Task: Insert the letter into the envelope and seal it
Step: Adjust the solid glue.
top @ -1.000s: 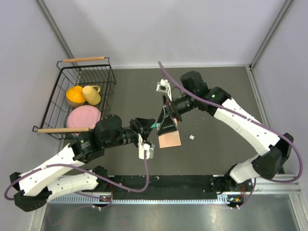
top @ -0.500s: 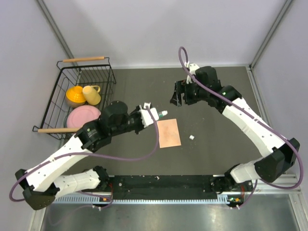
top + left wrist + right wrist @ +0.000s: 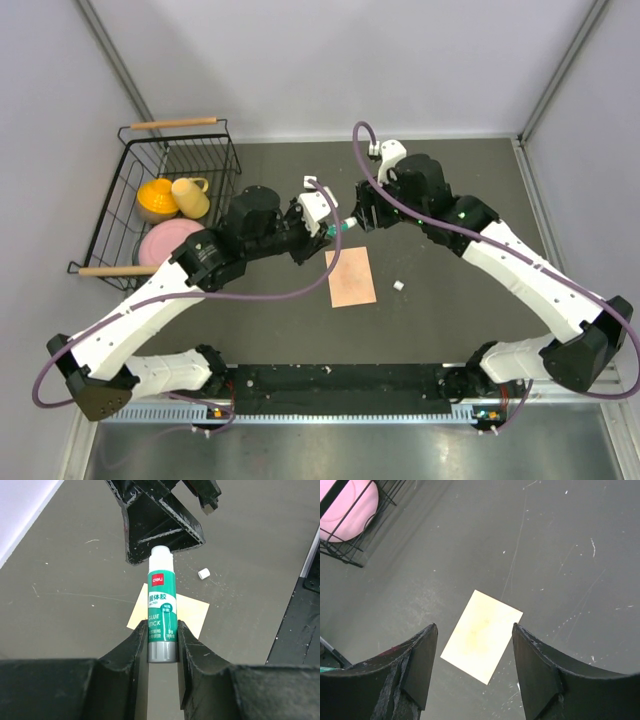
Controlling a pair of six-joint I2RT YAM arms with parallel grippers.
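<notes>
The stick (image 3: 161, 615) stays clamped in the left gripper (image 3: 161, 635). The right gripper (image 3: 473, 630), parted and empty, was brought to its 2 o'clock.

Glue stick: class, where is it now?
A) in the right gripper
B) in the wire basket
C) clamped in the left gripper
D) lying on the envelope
C: the left wrist view shows the glue stick pinched in the left gripper, clear of the envelope.

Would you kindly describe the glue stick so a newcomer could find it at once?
Above the middle of the dark table, the left gripper holds the glue stick near the peach envelope. It is the only white-and-green tube, white end toward the right gripper.
</notes>
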